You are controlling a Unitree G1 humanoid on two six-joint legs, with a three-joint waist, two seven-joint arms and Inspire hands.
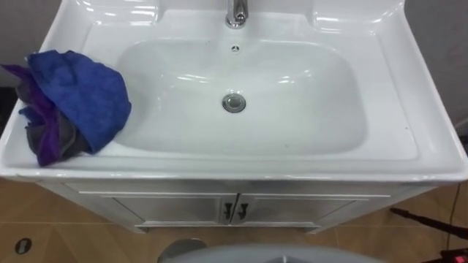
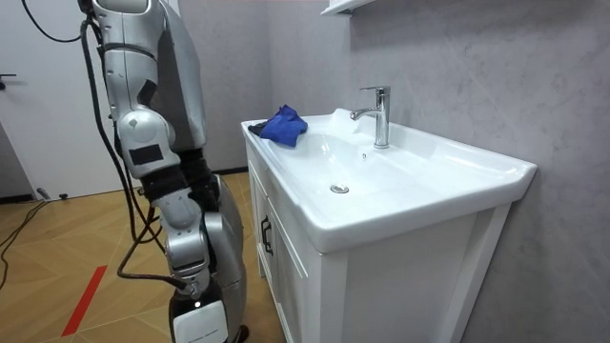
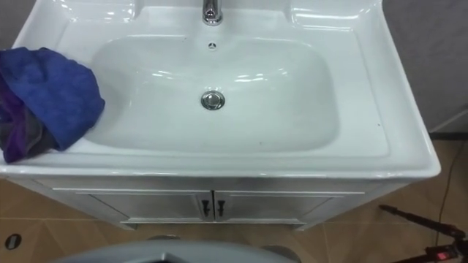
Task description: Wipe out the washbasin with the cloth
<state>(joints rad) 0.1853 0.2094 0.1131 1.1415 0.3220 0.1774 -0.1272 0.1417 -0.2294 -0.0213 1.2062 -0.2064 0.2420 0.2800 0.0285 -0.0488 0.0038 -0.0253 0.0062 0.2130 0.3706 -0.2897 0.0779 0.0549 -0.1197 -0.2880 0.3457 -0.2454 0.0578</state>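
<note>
Basin — crumpled blue cloth on its left rim

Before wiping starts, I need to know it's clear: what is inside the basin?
Inside the basin: the drain and an overflow hole. The blue cloth lies on its left rim, hiding the rim beneath.

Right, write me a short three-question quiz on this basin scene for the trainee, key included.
1. True or false: the cloth lies over the drain.
2. The cloth is mostly: A) red, B) blue, C) white.
3. Fill in: seen from the robot, the tap stands at the ____ edge of the basin.
Key: 1 false, it sits on the rim at the robot's left; 2 B; 3 back.
</note>
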